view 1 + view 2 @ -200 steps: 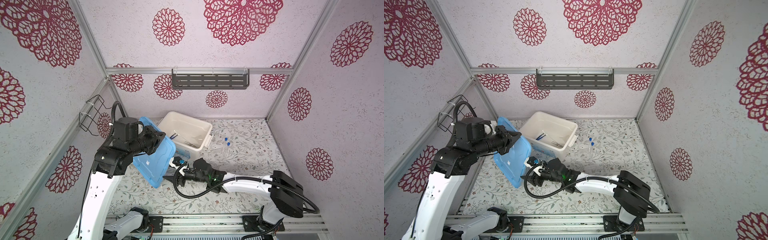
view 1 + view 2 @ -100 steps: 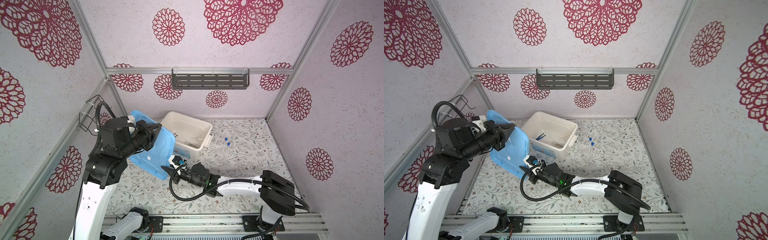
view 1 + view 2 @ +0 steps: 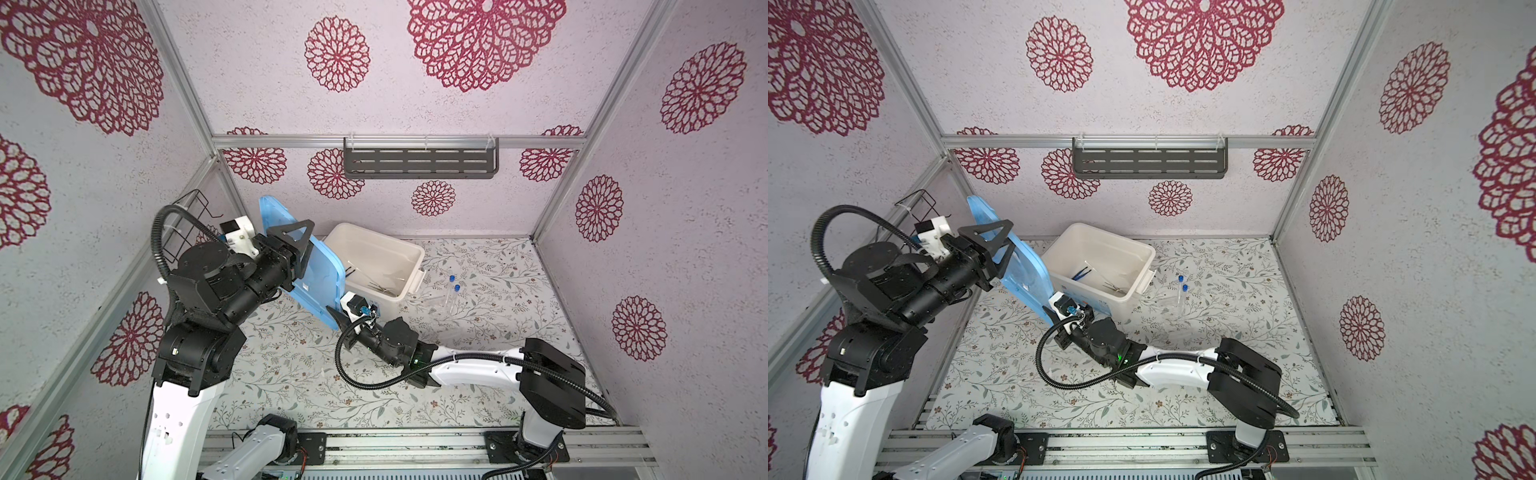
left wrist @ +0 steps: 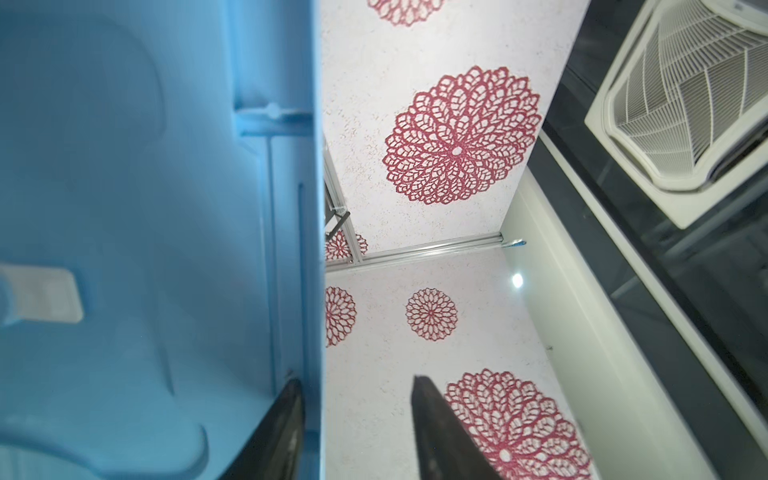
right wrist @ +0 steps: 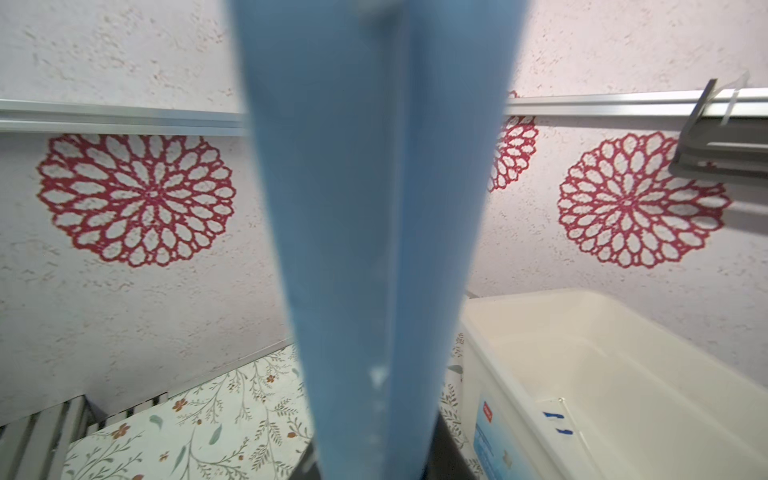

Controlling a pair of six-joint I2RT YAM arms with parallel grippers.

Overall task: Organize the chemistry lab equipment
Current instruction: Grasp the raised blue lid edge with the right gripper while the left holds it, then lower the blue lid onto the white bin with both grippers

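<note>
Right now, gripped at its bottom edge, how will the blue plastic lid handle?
Blue plastic lid: probably stiff and light, since it stands on edge unbent from one grip by the right fingers. Likely to swing or tip: most of it rises above that grip, and the left fingers are open.

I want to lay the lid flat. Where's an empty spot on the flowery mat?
Front left, the mat is bare between the blue lid and the front rail. Also right of the test tubes, toward the wall. Crowded: around the white box.

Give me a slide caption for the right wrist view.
Right gripper shut on the blue lid, seen edge-on, white box beside it.
</note>
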